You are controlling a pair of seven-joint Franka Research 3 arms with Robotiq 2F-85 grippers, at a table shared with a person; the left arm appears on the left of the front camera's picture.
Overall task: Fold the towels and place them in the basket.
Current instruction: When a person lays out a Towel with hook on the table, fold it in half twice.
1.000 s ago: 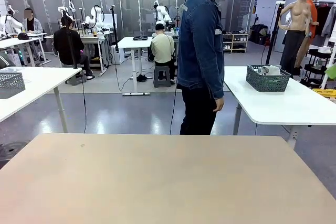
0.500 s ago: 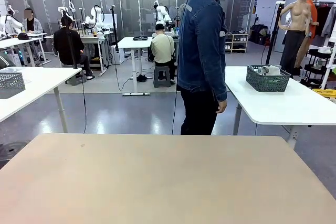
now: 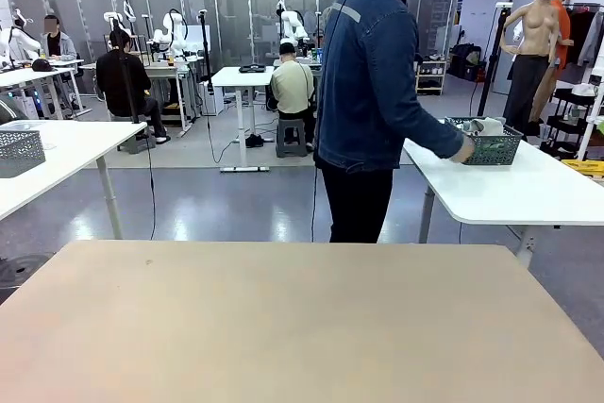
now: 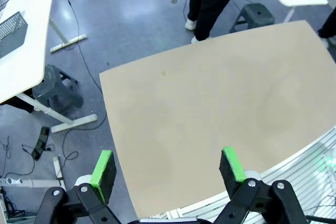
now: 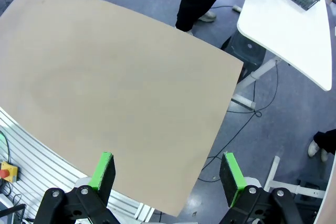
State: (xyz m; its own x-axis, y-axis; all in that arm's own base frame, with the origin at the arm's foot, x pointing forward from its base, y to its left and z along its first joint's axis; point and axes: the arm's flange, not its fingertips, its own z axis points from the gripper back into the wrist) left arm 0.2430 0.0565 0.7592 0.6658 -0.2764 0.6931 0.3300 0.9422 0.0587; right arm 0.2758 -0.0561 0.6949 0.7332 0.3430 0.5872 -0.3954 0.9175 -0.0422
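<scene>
Left gripper (image 4: 167, 157), right gripper (image 5: 167, 158) both wide apart above tan table (image 3: 283, 327) (person's hand (image 3: 462, 151) at basket (image 3: 493, 150) on side table (image 3: 528, 193))

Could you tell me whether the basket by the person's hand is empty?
Not empty: pale cloth rises above the rim of the basket; whether it is folded, cannot tell.

On white side table (image 3: 514, 193): dark mesh basket (image 3: 497, 150). Near it, beige worktable (image 3: 283, 327).
</scene>
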